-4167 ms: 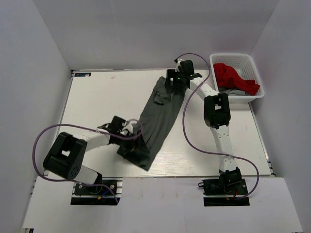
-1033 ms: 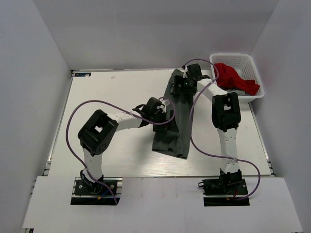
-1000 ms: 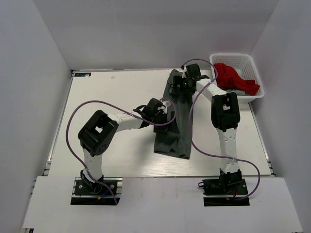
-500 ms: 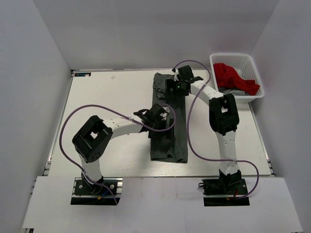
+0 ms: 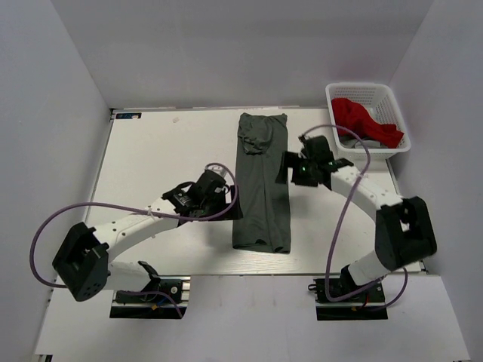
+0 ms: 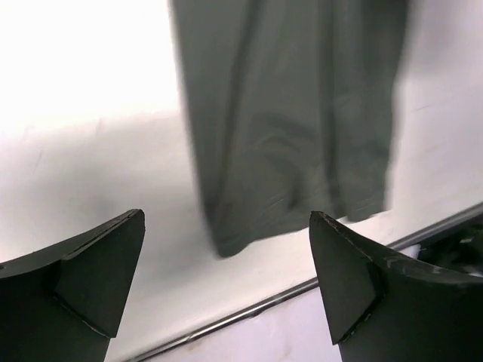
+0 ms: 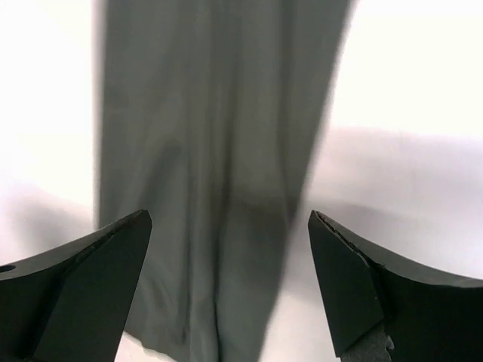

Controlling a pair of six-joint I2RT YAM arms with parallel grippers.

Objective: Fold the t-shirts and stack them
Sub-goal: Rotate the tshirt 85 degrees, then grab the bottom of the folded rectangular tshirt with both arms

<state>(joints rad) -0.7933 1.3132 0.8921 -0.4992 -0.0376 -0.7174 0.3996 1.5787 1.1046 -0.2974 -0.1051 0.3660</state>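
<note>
Top external view shows you the olive-grey t-shirt lying flat as a long narrow strip down the middle of the table, collar end toward the top of the frame and hem toward the bottom. The red t-shirt sits in the white basket at upper right. Your left fingers hang just left of the strip and your right fingers just right of it. Both pairs are spread wide and hold nothing. The step in hand looks like the crosswise fold. Take the two hem corners together, one per side, and pinch every layer. Lift low and carry both evenly toward the collar, so the edges line up and the strip doesn't skew.
</note>
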